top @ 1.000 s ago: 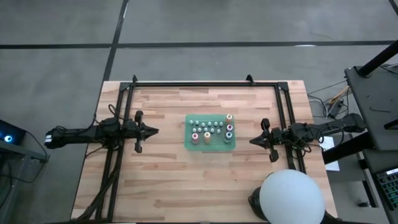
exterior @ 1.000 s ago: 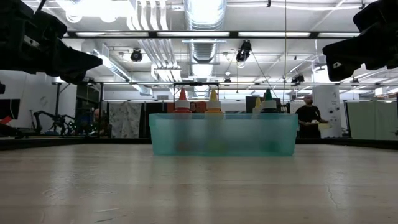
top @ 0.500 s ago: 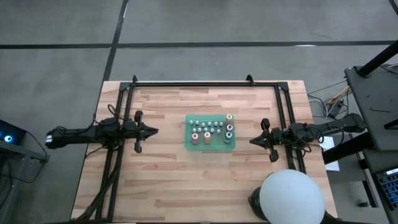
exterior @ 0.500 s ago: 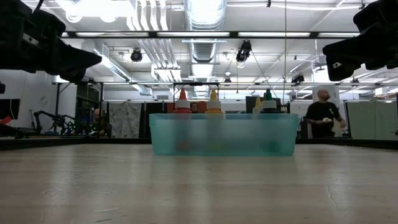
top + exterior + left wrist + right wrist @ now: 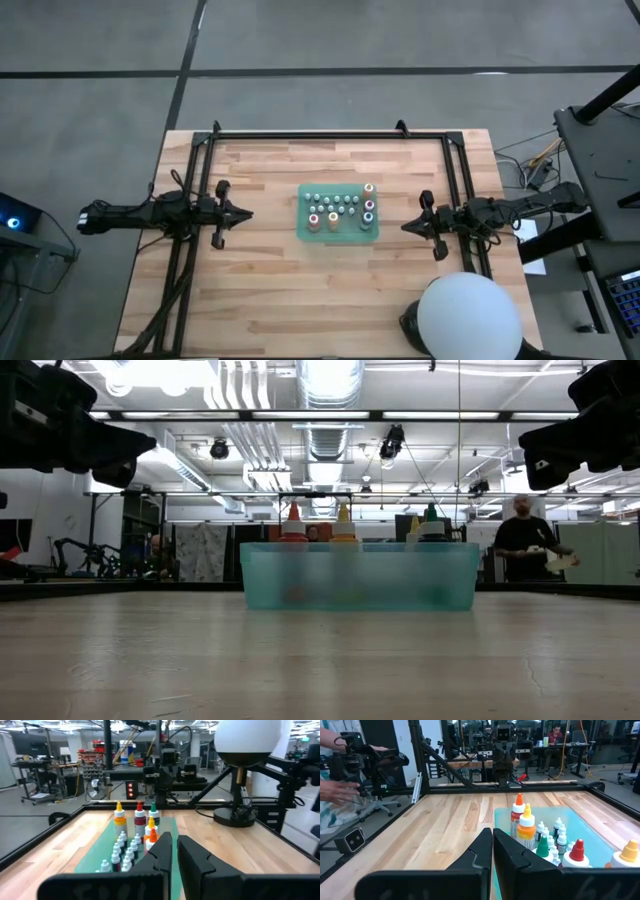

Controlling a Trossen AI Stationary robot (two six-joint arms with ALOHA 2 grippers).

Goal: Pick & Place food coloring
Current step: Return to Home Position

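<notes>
Nearest, at the front right corner, a white globe lamp stands on the wooden table. At the table's middle sits the translucent green container, and all the food coloring is inside it: rows of small pale-capped bottles, with a red-tipped bottle, an orange-tipped bottle and a green-capped bottle rising above the rim. The left gripper hangs off the container's left side, well apart from it, fingers drawn almost together on nothing. The right gripper hangs off the right side, fingers pressed together, empty. Far behind, a person stands in the room.
</notes>
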